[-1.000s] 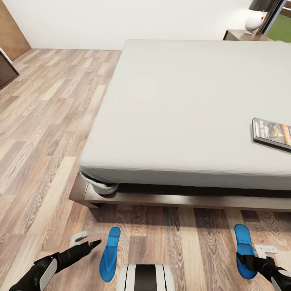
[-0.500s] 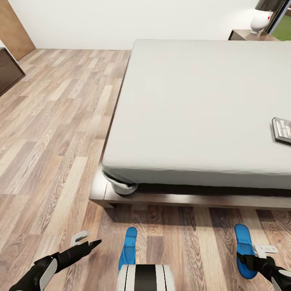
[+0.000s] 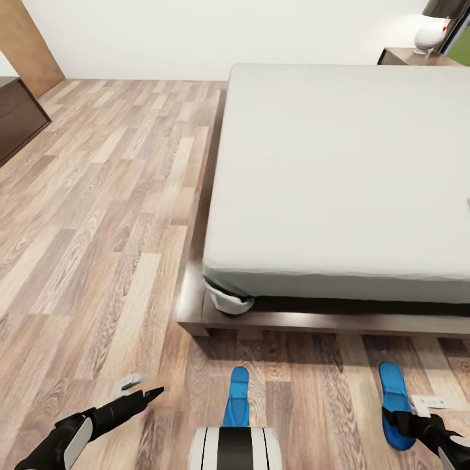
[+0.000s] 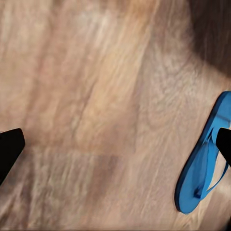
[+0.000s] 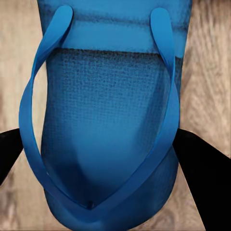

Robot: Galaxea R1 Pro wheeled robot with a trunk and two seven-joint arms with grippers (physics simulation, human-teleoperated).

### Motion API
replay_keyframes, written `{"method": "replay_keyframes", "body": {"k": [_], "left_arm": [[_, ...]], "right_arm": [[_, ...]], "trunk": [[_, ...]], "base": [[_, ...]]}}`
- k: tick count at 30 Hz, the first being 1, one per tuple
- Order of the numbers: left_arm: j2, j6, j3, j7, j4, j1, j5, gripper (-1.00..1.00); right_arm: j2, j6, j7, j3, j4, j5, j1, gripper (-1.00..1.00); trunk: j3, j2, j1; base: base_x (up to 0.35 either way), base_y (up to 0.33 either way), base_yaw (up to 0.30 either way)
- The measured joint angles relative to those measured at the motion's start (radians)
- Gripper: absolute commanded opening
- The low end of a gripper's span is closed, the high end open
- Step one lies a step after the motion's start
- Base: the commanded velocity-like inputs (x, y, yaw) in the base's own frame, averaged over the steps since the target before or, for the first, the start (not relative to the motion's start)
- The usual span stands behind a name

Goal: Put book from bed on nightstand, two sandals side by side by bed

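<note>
1. Clamped held sandal (image 5: 110, 120) between right gripper (image 3: 410, 411) fingers, above floor; risked slipping free if jolted.
2. Spread left gripper (image 3: 145, 386) fingers apart, empty, near floor sandal (image 3: 236, 395) beside bed (image 3: 339, 183); risked knocking it askew.

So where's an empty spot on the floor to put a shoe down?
The wooden floor beside the grey-white bed is bare. So is the strip between the two blue sandals. Near the right gripper it's bare too.
</note>
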Motion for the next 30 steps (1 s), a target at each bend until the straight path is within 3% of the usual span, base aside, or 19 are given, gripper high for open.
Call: {"method": "replay_keyframes", "body": {"k": [30], "left_arm": [[0.0, 0.002, 0.0, 0.0, 0.0, 0.0, 0.001, 1.0]], "right_arm": [[0.0, 0.001, 0.0, 0.0, 0.0, 0.0, 0.0, -1.0]], "trunk": [[0.0, 0.0, 0.0]], "base": [[0.0, 0.293, 0.0]]}}
